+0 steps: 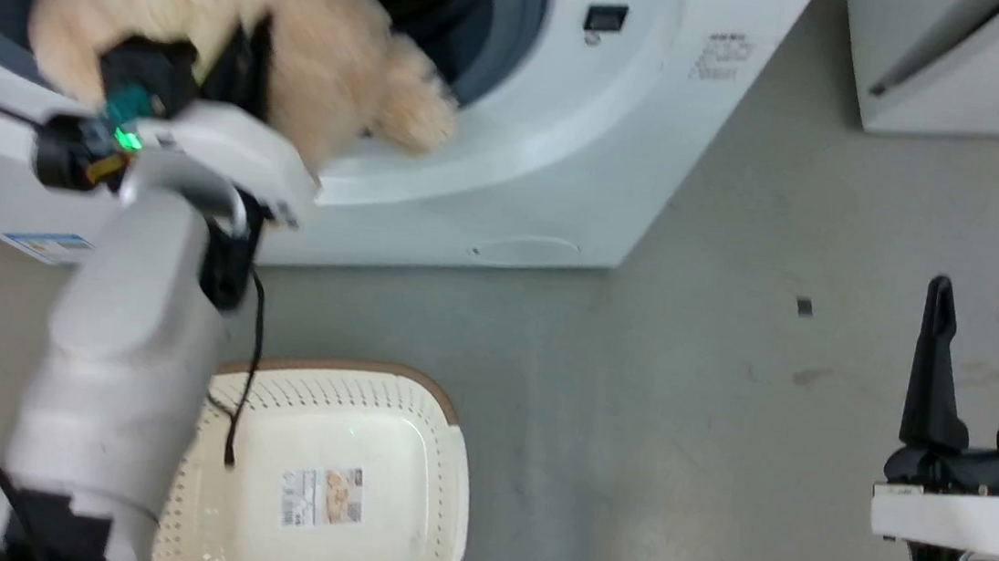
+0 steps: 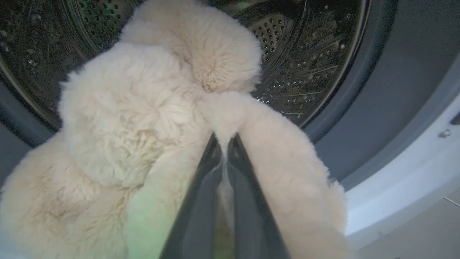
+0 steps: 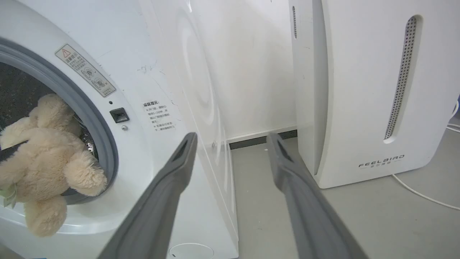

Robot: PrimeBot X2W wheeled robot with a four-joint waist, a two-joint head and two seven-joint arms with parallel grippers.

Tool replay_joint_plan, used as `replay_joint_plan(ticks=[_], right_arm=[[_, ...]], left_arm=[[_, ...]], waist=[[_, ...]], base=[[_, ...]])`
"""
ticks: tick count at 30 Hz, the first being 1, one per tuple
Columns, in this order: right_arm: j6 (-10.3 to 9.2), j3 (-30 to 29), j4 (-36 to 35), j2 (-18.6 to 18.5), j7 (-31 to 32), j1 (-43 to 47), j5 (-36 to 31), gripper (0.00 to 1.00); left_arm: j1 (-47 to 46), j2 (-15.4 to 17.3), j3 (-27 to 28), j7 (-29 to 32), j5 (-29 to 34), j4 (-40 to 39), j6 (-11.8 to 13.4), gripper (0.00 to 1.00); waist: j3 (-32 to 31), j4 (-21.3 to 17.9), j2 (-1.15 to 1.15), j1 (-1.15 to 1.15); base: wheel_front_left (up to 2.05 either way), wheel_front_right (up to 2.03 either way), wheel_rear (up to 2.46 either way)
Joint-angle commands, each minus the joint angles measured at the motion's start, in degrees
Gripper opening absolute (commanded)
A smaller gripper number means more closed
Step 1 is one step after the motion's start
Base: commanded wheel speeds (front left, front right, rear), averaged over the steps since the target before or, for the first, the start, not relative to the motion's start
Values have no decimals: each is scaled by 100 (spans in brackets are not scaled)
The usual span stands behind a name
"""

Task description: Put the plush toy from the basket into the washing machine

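Observation:
The cream-beige plush toy hangs at the mouth of the white washing machine, partly past the grey gasket, one limb drooping over the lower rim. My left gripper is shut on the plush toy, its fingertips pinching the fur in front of the steel drum. In the right wrist view the plush toy sits in the washing machine's opening. The cream basket stands on the floor below, with nothing in it but its label. My right gripper is open at the lower right, holding nothing.
A white appliance marked FEELAIR stands to the right of the washer, with a white cable on the grey floor. My left forearm and its black cable hang over the basket's left side.

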Motion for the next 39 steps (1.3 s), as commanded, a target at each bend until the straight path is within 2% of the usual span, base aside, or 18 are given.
replay_joint_plan(ticks=[1, 13, 21, 27, 28, 29, 39], right_arm=[[-4, 17, -38, -3, -25, -161, 50, 100], [-4, 132, -163, -3, -25, -725, 388, 100], [-4, 211, -221, -3, -25, -928, 520, 100], [-4, 201, -233, -3, -25, -1042, 505, 100], [-4, 189, -224, -3, -25, -1039, 499, 100], [-4, 182, -212, -3, -25, -1035, 493, 100], [-4, 193, -136, -3, -25, -967, 341, 100]], left_arm=[[-305, 89, 68, -39, 33, 56, 28, 0], [-2573, 933, 347, -39, 157, 920, 95, 0], [-3423, 1232, 432, -39, 236, 1078, 216, 0], [-3663, 1283, 465, -39, 327, 984, 237, 0], [-3636, 1276, 477, -39, 329, 967, 239, 11], [-3598, 1268, 506, -39, 323, 950, 261, 100], [-2784, 1103, 707, -39, 341, 621, 266, 100]], waist=[[367, -243, 0, 0], [1661, -850, 0, 0], [2171, -1048, 0, 0], [2377, -1048, 0, 0], [2363, -1030, 0, 0], [2343, -1012, 0, 0], [1909, -737, 0, 0]], base=[[0, 0, 0], [0, 0, 0], [0, 0, 0], [0, 0, 0], [0, 0, 0], [0, 0, 0], [0, 0, 0]])
